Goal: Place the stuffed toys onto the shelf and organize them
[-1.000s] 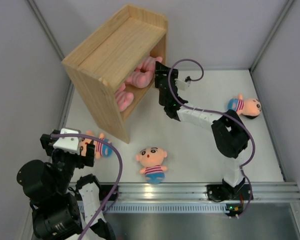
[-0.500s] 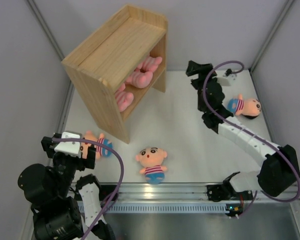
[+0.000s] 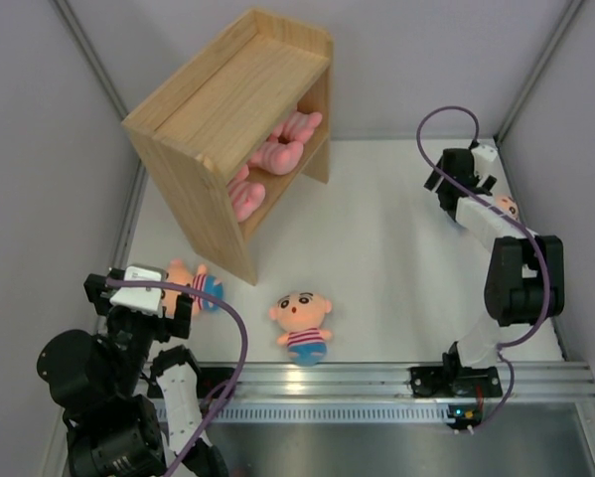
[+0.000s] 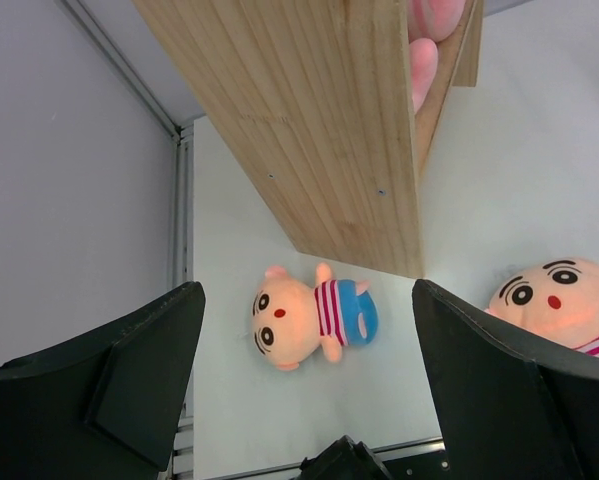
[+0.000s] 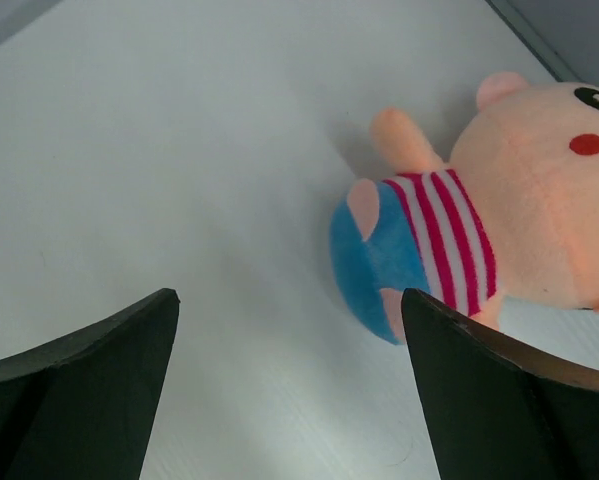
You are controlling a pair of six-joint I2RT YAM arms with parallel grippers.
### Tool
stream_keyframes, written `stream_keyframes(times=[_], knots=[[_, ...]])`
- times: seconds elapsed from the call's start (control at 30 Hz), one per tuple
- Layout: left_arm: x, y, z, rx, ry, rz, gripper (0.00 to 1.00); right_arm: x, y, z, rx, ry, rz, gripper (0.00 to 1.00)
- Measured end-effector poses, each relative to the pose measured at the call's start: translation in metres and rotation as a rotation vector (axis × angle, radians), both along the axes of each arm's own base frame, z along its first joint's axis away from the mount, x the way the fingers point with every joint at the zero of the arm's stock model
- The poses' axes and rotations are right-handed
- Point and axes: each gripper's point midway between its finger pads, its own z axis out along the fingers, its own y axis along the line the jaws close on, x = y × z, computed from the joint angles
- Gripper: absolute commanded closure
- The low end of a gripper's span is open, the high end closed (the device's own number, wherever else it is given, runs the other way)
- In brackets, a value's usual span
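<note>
Far-left on the bench (image 3: 396, 258), the shelf (image 3: 227, 99) stands angled with its open side facing right. Pink toys (image 3: 282, 144) sit on the inner board. Three peach toys lie on the bench: the left toy (image 3: 193, 288) face up just beside the shelf's near corner, the middle toy (image 3: 302, 323) face up near the front rail, and the right toy (image 3: 506, 209) by the right wall. Left jaws are spread wide and empty, above the left toy — in the wrist view it sits between the fingers (image 4: 109, 390), apart from both. Right jaws are spread wide over the right toy with nothing clamped — its blue shorts are nearer one finger.
</note>
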Motion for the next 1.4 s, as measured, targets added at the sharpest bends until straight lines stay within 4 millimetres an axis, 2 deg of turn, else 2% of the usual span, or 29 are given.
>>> stream_keyframes(times=[0.13, 0.3, 0.47, 0.57, 0.63, 0.77, 0.8, 0.83, 0.87, 0.93, 1.03, 1.1, 1.2, 1.27, 1.33, 1.4], knots=[[-0.001, -0.001, 0.0, 0.002, -0.003, -0.01, 0.09, -0.005, -0.014, -0.024, -0.024, 0.09, 0.011, 0.19], [-0.002, -0.001, 0.0, 0.003, -0.002, -0.015, 0.09, -0.001, -0.034, -0.059, -0.032, 0.199, 0.015, 0.2], [-0.002, -0.001, 0.0, 0.007, -0.003, -0.013, 0.09, -0.001, -0.042, -0.064, -0.063, 0.235, 0.008, 0.23], [-0.002, -0.001, 0.0, 0.01, -0.003, -0.014, 0.09, 0.009, -0.048, -0.061, -0.088, 0.238, 0.006, 0.38], [-0.002, -0.001, 0.0, 0.012, -0.003, -0.015, 0.09, 0.013, -0.055, -0.06, -0.11, 0.246, 0.002, 0.54], [-0.002, 0.0, 0.0, 0.02, -0.004, -0.015, 0.09, 0.02, -0.073, -0.058, -0.136, 0.264, -0.018, 0.63], [-0.002, 0.0, 0.0, 0.022, -0.004, -0.013, 0.09, 0.022, -0.078, -0.058, -0.138, 0.269, -0.025, 0.7], [-0.002, 0.001, 0.0, 0.024, -0.004, -0.012, 0.09, 0.027, -0.086, -0.058, -0.141, 0.273, -0.033, 0.83], [-0.002, 0.001, 0.0, 0.025, -0.004, -0.011, 0.09, 0.027, -0.092, -0.058, -0.142, 0.275, -0.042, 0.83], [-0.002, 0.001, 0.0, 0.026, -0.004, -0.009, 0.09, 0.027, -0.104, -0.059, -0.134, 0.287, -0.055, 1.0], [-0.002, 0.001, 0.0, 0.028, -0.004, -0.009, 0.09, 0.022, -0.122, -0.061, -0.122, 0.295, -0.072, 1.0], [-0.002, 0.002, 0.0, 0.029, -0.004, -0.008, 0.09, 0.022, -0.125, -0.062, -0.117, 0.298, -0.057, 1.0], [-0.002, 0.002, 0.0, 0.029, -0.004, -0.008, 0.09, 0.027, -0.12, -0.053, -0.104, 0.278, 0.006, 1.0], [-0.002, 0.002, 0.0, 0.029, -0.004, -0.007, 0.09, 0.033, -0.108, -0.036, -0.082, 0.231, 0.087, 1.0], [-0.002, 0.002, 0.0, 0.029, -0.004, -0.008, 0.09, 0.043, -0.093, -0.005, -0.063, 0.147, 0.174, 1.0], [-0.002, 0.002, 0.0, 0.028, -0.004, -0.008, 0.09, 0.058, -0.079, 0.042, -0.076, 0.054, 0.257, 1.0]])
